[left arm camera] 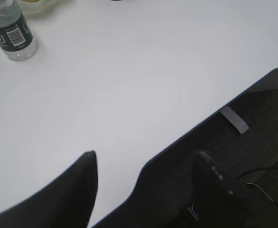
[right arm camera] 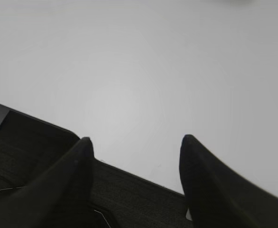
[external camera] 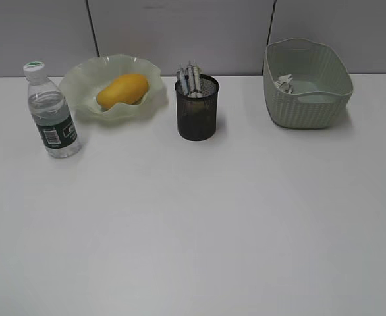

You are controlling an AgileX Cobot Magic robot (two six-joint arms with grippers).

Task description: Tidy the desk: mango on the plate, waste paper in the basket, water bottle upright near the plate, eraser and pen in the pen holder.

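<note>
The mango [external camera: 122,90] lies in the wavy-rimmed plate [external camera: 81,79] at the back left of the desk [external camera: 193,217]. Just left of the plate the water bottle [external camera: 51,112] [left arm camera: 13,35] stands upright. Pens [external camera: 190,78] stick up out of the black mesh pen holder [external camera: 197,115]. The eraser is hidden. A wad of waste paper [external camera: 286,83] rests inside the basket [external camera: 311,108] at the back right. Neither arm shows in the exterior view. My left gripper [left arm camera: 146,156] and my right gripper [right arm camera: 136,141] both hang open and empty over the desk's front edge.
A grey partition wall [external camera: 180,33] runs behind the desk. In both wrist views the desk's front edge [right arm camera: 129,173] borders dark floor. A grey strip [left arm camera: 234,119] sits under that edge.
</note>
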